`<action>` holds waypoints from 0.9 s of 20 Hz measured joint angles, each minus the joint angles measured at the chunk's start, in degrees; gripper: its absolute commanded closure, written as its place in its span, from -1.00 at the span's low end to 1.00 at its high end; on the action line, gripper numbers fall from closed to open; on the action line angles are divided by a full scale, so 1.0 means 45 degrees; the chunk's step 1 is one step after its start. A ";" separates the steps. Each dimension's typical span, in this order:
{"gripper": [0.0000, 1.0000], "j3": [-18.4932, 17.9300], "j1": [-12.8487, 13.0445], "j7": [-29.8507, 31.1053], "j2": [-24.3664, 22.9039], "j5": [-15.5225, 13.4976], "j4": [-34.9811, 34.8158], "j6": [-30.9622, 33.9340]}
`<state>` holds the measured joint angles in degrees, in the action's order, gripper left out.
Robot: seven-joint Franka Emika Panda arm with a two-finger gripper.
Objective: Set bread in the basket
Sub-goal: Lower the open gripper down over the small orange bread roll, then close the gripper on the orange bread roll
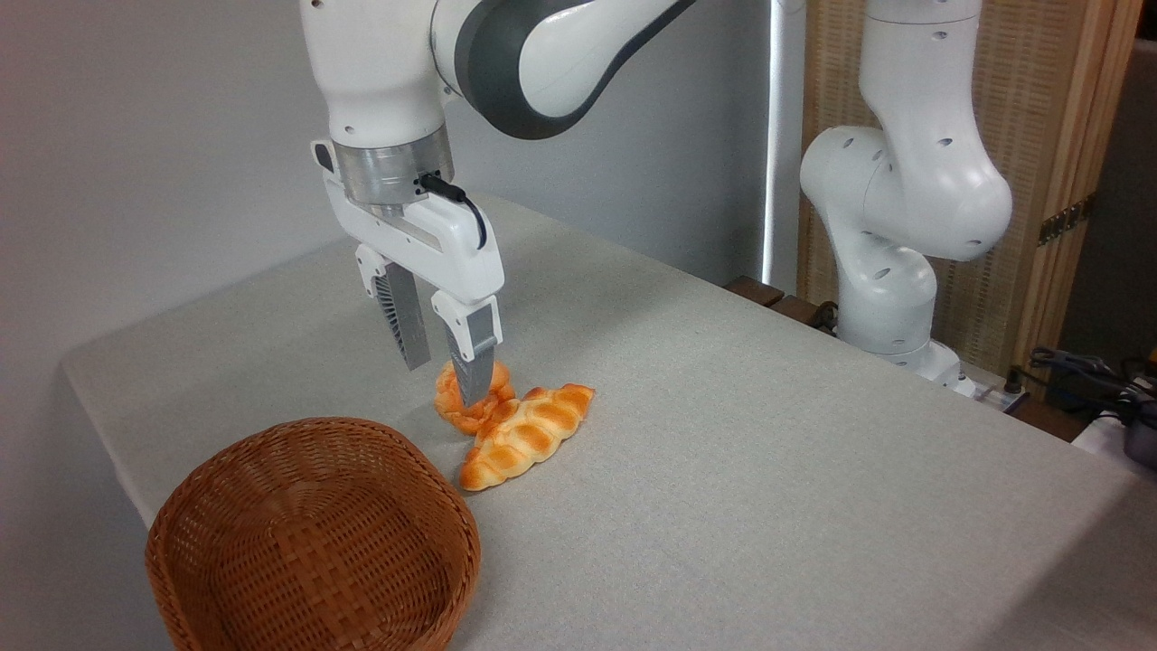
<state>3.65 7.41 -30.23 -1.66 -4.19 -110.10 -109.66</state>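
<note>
A small round orange-golden bun (pixel 455 404) with a swirled top lies on the grey table, partly hidden behind one finger and the braided loaf. My gripper (pixel 443 384) hangs just above it, open, its two grey fingers apart; the nearer fingertip overlaps the bun in the picture, and whether it touches I cannot tell. The brown woven wicker basket (pixel 312 533) stands at the front left, with nothing in it, a short way in front of the bun.
A longer braided loaf (pixel 524 434) with pointed ends lies against the bun's right side. The table's near left corner runs close by the basket. The arm's white base (pixel 890 271) stands at the back right, with cables (pixel 1098 380) beyond.
</note>
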 measured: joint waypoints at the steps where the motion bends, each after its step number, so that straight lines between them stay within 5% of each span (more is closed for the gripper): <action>1: -1.00 0.0000 0.0001 0.0217 0.0004 -0.0187 -0.0089 0.0000; 5: -1.00 0.0001 0.0008 0.0363 0.0013 -0.1425 -0.0498 -0.0277; 8: -1.00 0.0004 0.0172 0.0367 0.0029 -0.1764 -0.0749 -0.0444; 12: -1.00 0.0014 0.0588 0.0409 0.0266 -0.1764 -0.0901 -0.0368; 16: -1.00 0.0035 0.1065 0.0409 0.0646 -0.1093 -0.0949 -0.0154; 18: -0.62 0.0036 0.1146 0.0409 0.0682 -0.0871 -0.0949 -0.0085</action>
<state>3.81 12.57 -28.38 1.41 -8.10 -114.37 -110.04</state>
